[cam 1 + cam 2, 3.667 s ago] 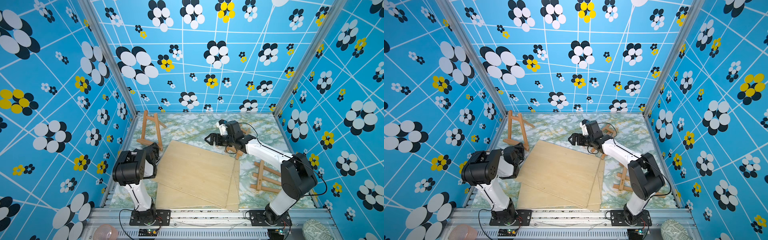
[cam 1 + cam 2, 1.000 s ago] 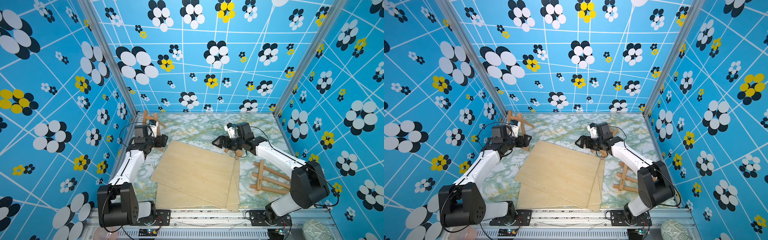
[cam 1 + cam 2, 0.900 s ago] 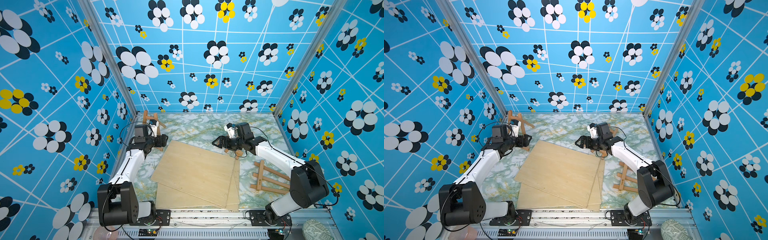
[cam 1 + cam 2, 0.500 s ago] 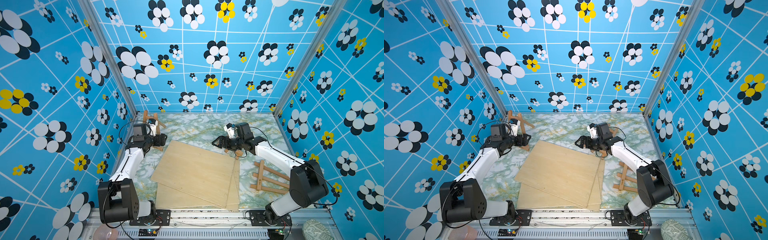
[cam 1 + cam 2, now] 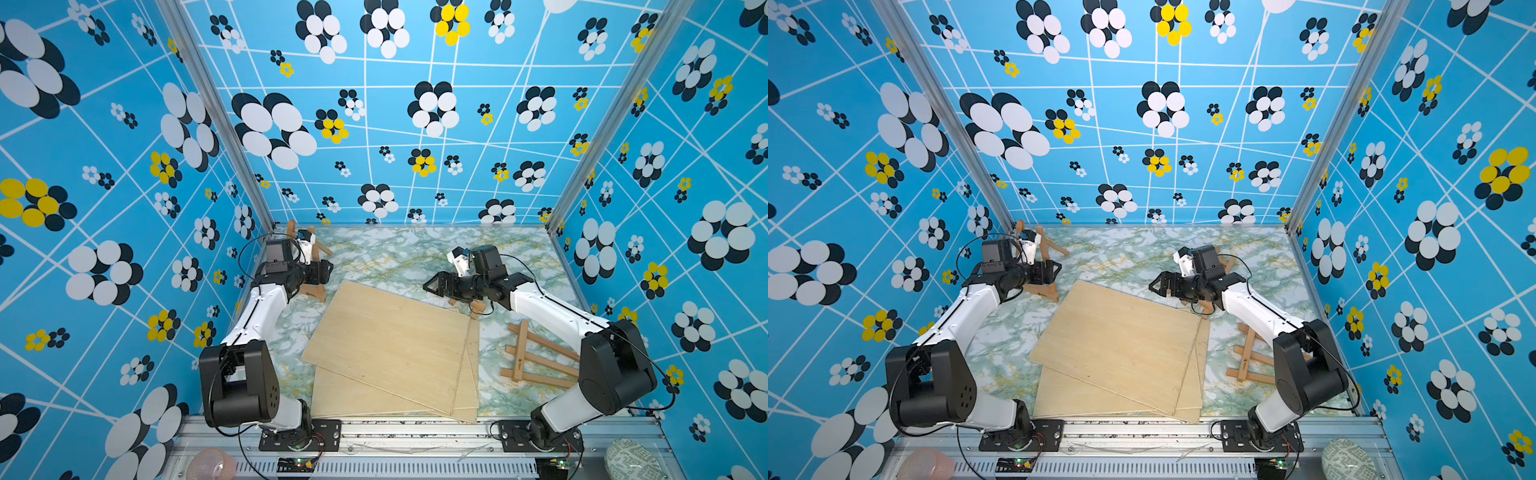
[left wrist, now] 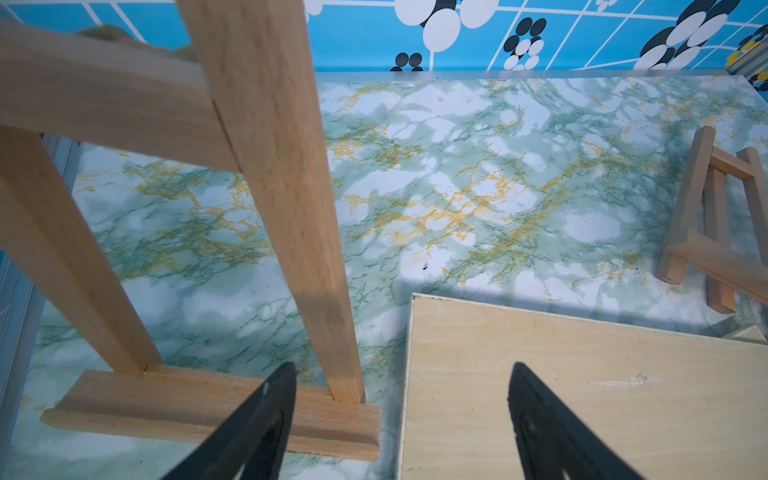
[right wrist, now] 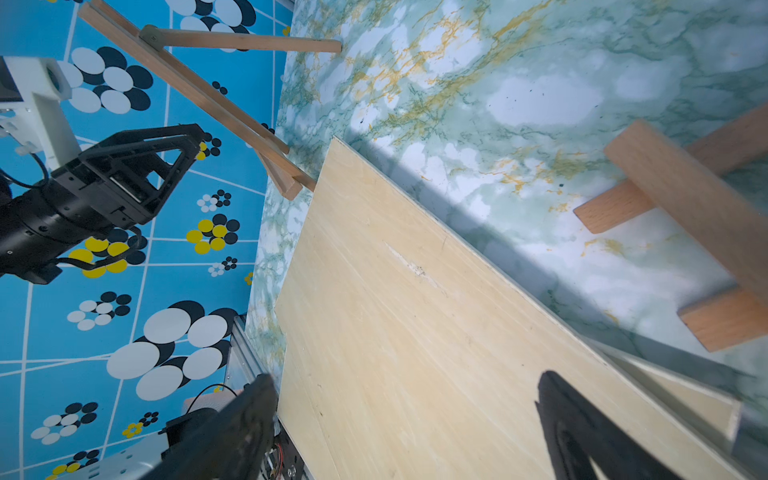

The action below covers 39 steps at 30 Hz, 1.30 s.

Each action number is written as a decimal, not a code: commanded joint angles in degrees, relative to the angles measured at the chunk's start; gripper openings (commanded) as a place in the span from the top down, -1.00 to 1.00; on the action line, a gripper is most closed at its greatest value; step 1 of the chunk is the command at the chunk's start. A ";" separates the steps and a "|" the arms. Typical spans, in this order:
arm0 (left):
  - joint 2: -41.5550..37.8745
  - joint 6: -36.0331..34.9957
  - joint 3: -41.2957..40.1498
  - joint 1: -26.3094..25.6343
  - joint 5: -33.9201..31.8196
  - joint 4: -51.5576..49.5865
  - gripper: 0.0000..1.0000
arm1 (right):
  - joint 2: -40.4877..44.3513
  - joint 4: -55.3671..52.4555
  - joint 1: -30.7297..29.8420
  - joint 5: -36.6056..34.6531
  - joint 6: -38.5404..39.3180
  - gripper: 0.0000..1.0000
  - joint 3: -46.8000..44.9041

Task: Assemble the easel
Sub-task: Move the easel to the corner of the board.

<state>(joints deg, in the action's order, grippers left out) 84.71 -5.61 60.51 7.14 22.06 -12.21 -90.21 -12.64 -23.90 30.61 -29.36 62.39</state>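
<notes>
wooden easel (image 6: 286, 208) stood upright at the worktop (image 5: 395, 253) corner, left hand (image 6: 401, 370) spread apart beside its leg, right hand (image 7: 407, 376) spread apart over stacked plywood boards (image 5: 390, 345)

A small wooden easel (image 5: 314, 291) stands upright at the far left, a second easel (image 6: 688, 208) lies flat at the far right, a third easel (image 5: 519, 353) lies flat near right, and pale boards (image 5: 390, 345) lie stacked, fanned, between them.

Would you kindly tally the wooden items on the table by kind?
Wooden easels: 3 (one standing, two lying flat)
Plywood boards, stacked: 3
Total: 6
</notes>
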 commanded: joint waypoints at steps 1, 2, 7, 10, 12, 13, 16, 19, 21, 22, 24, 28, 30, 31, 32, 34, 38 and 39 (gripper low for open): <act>1.83 -0.55 1.40 0.26 -2.54 0.82 -0.54 | 0.09 0.60 0.26 1.03 -0.65 -0.99 0.50; 2.29 -0.55 1.48 0.21 -3.25 0.91 -0.52 | -0.03 0.60 0.26 1.03 -0.74 -0.99 0.55; 3.87 -0.46 1.02 0.07 -5.99 3.56 -0.50 | -0.37 0.87 0.17 1.12 -1.35 -0.99 0.80; 5.39 -0.55 1.51 -0.02 -6.35 4.36 -0.45 | -0.52 1.17 0.22 1.21 -1.78 -0.99 0.67; 6.49 -0.55 2.02 -0.03 -5.77 5.03 -0.38 | -0.57 1.31 0.17 1.13 -1.85 -0.99 0.51; 6.93 -0.46 2.12 -0.14 -5.43 5.38 -0.36 | -0.50 1.31 0.21 1.12 -1.85 -0.99 0.48; 8.41 -0.37 2.63 -0.49 -5.27 6.30 -0.28 | -0.64 1.31 0.17 0.94 -1.86 -0.99 0.49; 9.79 -0.33 3.33 -0.73 -5.54 6.49 -0.19 | -0.75 1.30 0.21 0.90 -1.92 -0.99 0.45; 10.38 -0.20 3.50 -0.89 -5.54 6.83 -0.11 | -0.83 1.32 0.21 0.85 -1.90 -0.99 0.47; 10.62 -0.19 3.48 -0.98 -5.48 7.02 -0.06 | -0.91 1.28 0.17 0.79 -1.89 -0.99 0.55; 10.98 -0.17 3.59 -1.24 -5.84 7.23 0.02 | -1.08 1.26 0.17 0.77 -1.84 -0.99 0.69; 11.49 -0.63 3.81 -1.60 -6.73 7.46 0.11 | -1.60 1.39 0.18 0.94 -1.86 -0.99 1.03; 11.86 -0.81 3.83 -1.71 -6.90 7.67 0.20 | -1.80 1.42 0.21 0.94 -1.84 -0.99 1.09; 12.17 -0.81 3.90 -1.69 -7.02 7.92 0.21 | -1.81 1.39 0.17 0.94 -1.84 -0.99 1.14; 12.40 -0.79 3.98 -1.73 -6.91 8.19 0.21 | -1.89 1.31 0.17 0.94 -1.81 -0.99 1.19; 13.31 -0.55 4.45 -1.86 -6.57 8.55 0.25 | -1.98 1.09 0.18 0.94 -1.58 -0.99 1.46; 15.14 -0.37 5.67 -2.80 -5.99 9.28 0.27 | -1.96 0.69 0.21 0.60 -1.35 -0.99 1.62; 15.65 -0.37 6.20 -3.08 -5.90 9.44 0.28 | -1.98 0.61 0.17 0.55 -1.26 -0.99 1.65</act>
<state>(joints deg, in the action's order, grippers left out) 98.65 -5.63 64.55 5.08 15.81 -3.86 -91.77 -12.60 -23.90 30.76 -30.85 62.41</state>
